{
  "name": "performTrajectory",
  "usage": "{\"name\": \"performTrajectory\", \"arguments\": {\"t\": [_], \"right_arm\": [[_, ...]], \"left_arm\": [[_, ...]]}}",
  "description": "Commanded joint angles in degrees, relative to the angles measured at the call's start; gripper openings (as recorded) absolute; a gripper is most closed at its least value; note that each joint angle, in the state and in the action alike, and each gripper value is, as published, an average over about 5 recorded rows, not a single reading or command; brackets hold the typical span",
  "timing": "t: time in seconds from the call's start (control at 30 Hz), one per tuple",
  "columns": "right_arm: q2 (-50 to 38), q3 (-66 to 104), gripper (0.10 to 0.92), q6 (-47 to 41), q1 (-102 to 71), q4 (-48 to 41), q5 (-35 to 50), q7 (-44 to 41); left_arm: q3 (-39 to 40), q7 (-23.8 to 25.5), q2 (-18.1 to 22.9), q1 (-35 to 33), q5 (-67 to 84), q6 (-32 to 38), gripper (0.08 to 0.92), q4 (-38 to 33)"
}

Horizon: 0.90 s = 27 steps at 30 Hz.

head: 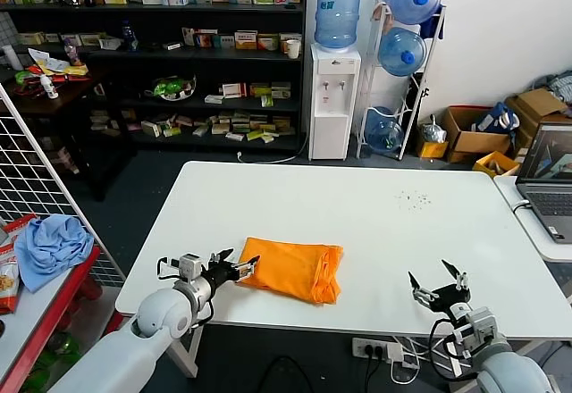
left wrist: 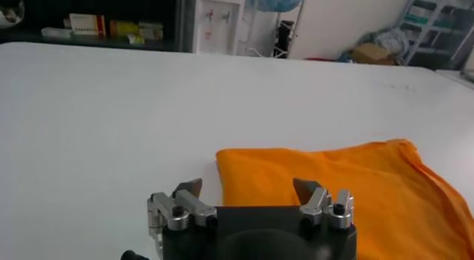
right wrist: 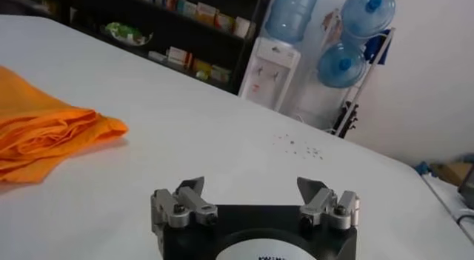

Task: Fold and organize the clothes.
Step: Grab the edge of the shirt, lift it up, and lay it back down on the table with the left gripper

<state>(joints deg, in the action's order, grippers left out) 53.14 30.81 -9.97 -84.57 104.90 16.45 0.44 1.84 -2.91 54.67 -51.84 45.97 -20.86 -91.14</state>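
No text, label or number can be read anywhere; the shelf boxes' print is too small.

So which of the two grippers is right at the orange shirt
The left gripper, open at the folded orange T-shirt's left edge. The right gripper sits open, well apart from it.

arms: grey-white shells | jaws: black, pointed tips | brackets: silver, black screws | cables: black

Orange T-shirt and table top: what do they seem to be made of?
Orange T-shirt: soft matte woven or knit fabric, likely cotton, judging by its limp folds and layered edges. Table top: smooth white hard surface, possibly laminate, with a faint sheen.
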Motion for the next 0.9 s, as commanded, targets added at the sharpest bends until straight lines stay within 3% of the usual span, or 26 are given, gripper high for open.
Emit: {"name": "performTrajectory", "arguments": {"t": [0.03,0.3,0.9], "right_arm": [[-0.3,0.7,0.823,0.8,-0.7,0.2,0.1,-0.8],[-0.4,0.8,0.823,0.4,-0.4,0.6,0.2,-0.6],[0.0,-0.3,0.823,0.0,0.8,1.2,0.4,-0.5]], "left_arm": [[-1.4,3.8,0.3,1.0,-0.5,-1.9,0.823,5.3],[-1.0,4.1,1.4,1.4,-0.3,-2.9,0.782,5.4],[-1.5,3.1,0.6,-0.2,0.8,-3.3,0.265,0.6]]}}
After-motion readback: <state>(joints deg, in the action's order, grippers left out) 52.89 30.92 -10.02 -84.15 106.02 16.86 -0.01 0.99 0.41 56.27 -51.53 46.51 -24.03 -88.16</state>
